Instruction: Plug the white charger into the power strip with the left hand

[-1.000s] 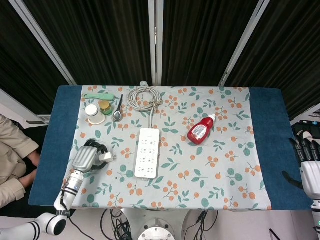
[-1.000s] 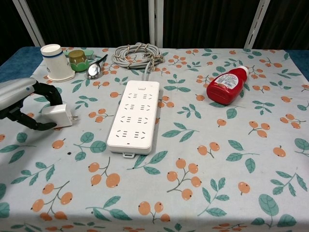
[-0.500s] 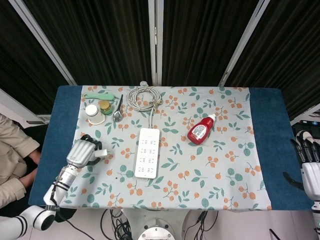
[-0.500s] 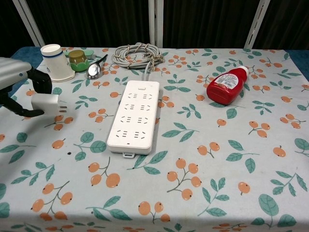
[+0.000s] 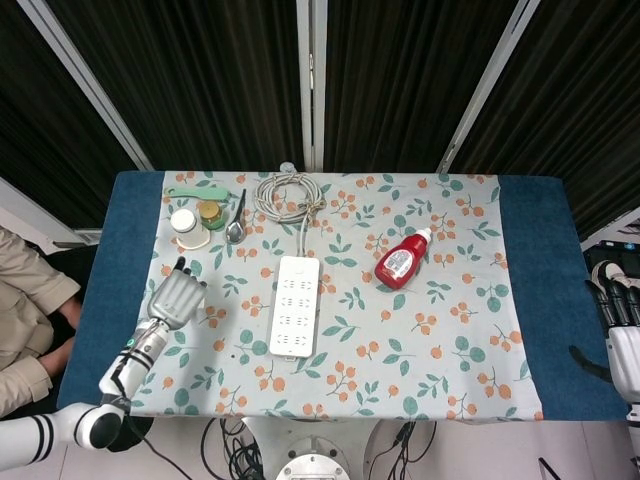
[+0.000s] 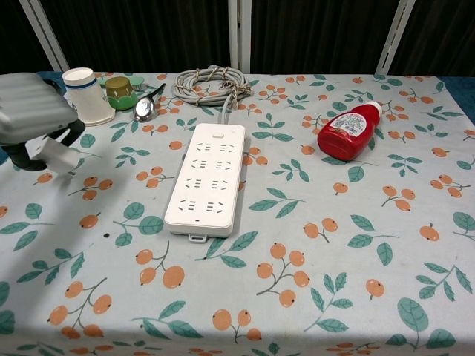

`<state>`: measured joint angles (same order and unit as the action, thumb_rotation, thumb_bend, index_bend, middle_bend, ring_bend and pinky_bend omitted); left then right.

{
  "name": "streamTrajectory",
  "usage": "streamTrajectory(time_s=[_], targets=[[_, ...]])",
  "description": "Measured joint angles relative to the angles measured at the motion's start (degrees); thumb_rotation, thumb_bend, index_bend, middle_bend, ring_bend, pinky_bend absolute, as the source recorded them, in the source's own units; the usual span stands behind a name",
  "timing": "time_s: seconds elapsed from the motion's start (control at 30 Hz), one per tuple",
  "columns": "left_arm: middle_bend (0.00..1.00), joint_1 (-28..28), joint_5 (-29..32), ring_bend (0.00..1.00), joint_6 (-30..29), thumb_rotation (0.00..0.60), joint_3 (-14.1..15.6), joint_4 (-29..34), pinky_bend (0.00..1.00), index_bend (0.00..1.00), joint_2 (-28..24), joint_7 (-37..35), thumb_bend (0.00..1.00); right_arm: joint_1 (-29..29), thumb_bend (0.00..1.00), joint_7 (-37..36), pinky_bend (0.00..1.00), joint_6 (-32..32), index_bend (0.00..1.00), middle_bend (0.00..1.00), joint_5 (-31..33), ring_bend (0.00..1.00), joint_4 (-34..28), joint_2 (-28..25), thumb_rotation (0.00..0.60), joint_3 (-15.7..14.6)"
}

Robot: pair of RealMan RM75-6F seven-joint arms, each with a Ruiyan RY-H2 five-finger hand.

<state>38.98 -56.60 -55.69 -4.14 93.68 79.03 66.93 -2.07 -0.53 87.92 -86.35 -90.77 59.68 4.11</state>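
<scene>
1. Lifted off the cloth since a second ago, the left hand (image 6: 30,111) now carries the charger (image 6: 53,154) higher and further back, left of the strip (image 6: 205,179).
2. Its fingers wrap the charger, held above the table.
3. Bare cloth lies between hand and strip; a cup (image 6: 86,96) stands just behind the hand.
4. Charger: white, blocky, partly hidden.
5. Right hand (image 5: 622,335) hangs off the table's right edge, fingers apart, holding nothing.

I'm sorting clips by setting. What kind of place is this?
Probably a lab or staged test table: floral tablecloth, black curtains behind, and household props like a power strip and red bottle.
</scene>
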Motion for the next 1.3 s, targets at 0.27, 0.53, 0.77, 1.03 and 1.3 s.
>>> streamTrajectory(time_s=[0.27, 0.53, 0.77, 1.03, 1.3], targets=[[0.50, 8.64, 16.76, 0.34, -2.69, 0.600, 1.11, 4.70, 0.16, 0.46, 3.25, 13.37, 0.32, -0.24, 0.09, -0.68, 0.00, -0.58, 0.00, 0.02, 0.26, 0.00, 0.71, 0.29, 0.600, 0.07], [0.45, 12.88, 21.18, 0.30, -5.26, 0.600, 2.74, 5.83, 0.15, 0.35, 5.32, 14.58, 0.29, -0.02, 0.09, -1.23, 0.00, -0.79, 0.00, 0.03, 0.91, 0.00, 1.13, 0.30, 0.600, 0.12], [0.42, 14.38, 21.48, 0.30, -6.24, 0.600, 4.35, 6.13, 0.15, 0.33, 5.34, 12.74, 0.28, -0.05, 0.09, -1.44, 0.00, -0.95, 0.00, 0.03, 1.12, 0.00, 1.26, 0.26, 0.600, 0.25], [0.33, 15.08, 19.26, 0.27, -7.20, 0.600, 6.09, 7.34, 0.15, 0.26, 4.72, 10.44, 0.26, -0.14, 0.09, -1.57, 0.00, -0.94, 0.00, 0.04, 0.90, 0.00, 1.33, 0.28, 0.600, 0.26], [0.25, 14.01, 15.29, 0.19, -8.86, 0.600, 6.62, 9.02, 0.15, 0.18, 3.29, 4.48, 0.13, 0.15, 0.09, -1.87, 0.00, -0.46, 0.00, 0.04, 0.82, 0.00, 1.50, 0.18, 0.600, 0.26]])
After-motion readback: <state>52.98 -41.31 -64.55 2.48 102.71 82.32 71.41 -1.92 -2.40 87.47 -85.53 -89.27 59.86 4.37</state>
